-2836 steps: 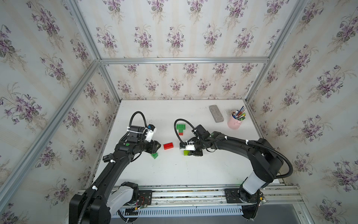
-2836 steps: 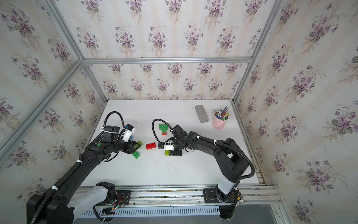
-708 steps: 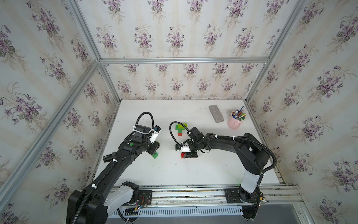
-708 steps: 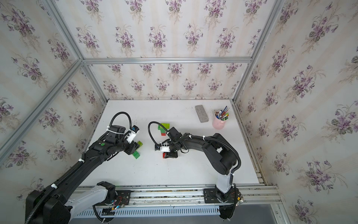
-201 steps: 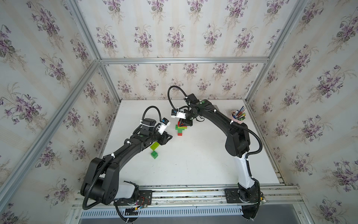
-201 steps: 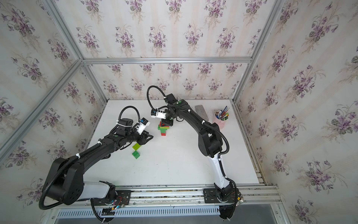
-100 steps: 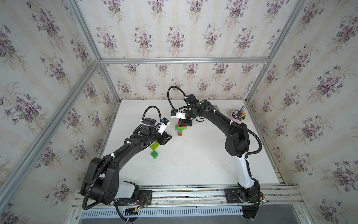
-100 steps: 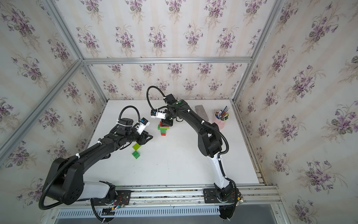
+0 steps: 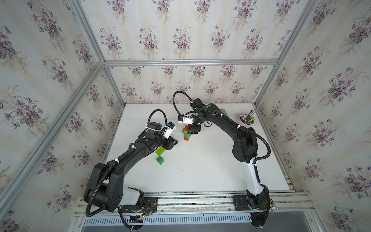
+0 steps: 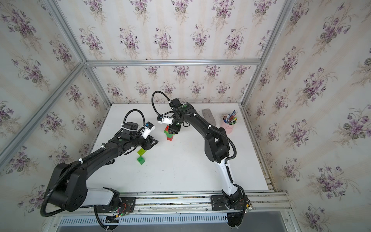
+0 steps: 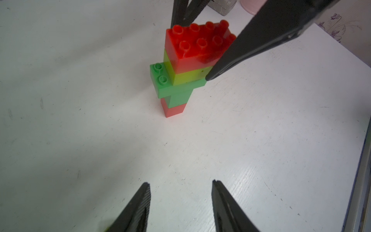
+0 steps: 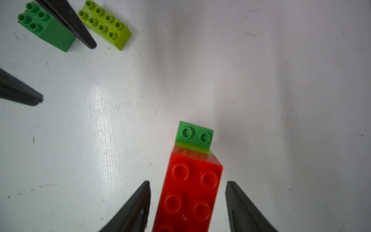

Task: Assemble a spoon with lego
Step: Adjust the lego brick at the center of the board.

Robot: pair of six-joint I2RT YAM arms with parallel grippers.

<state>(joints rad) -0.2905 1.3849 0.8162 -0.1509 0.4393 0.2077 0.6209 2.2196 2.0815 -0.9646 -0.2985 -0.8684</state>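
Observation:
The spoon [image 9: 186,134] [image 10: 169,134] stands upright at the table's middle back. Its narrow red and green stem carries a wide green brick, a lime one and a red 2x4 on top [image 11: 192,46] [image 12: 192,180]. My right gripper [image 12: 187,182] [image 9: 193,131] straddles that red top brick, open, with a gap showing on each side. My left gripper [image 11: 180,182] [image 9: 173,143] hovers open and empty in front of the build. Beside it lie loose lego bricks, a lime 2x4 [image 9: 160,151] [image 12: 104,25] and a green 2x2 [image 9: 160,160] [image 12: 46,26].
A pink cup of pens [image 9: 247,121] [image 10: 228,125] stands at the back right, with a grey block [image 10: 208,116] next to it. Patterned walls with metal rails enclose the table on three sides.
My right gripper's jaws have spread apart off the red top brick, which stays on the build. The left arm has moved.

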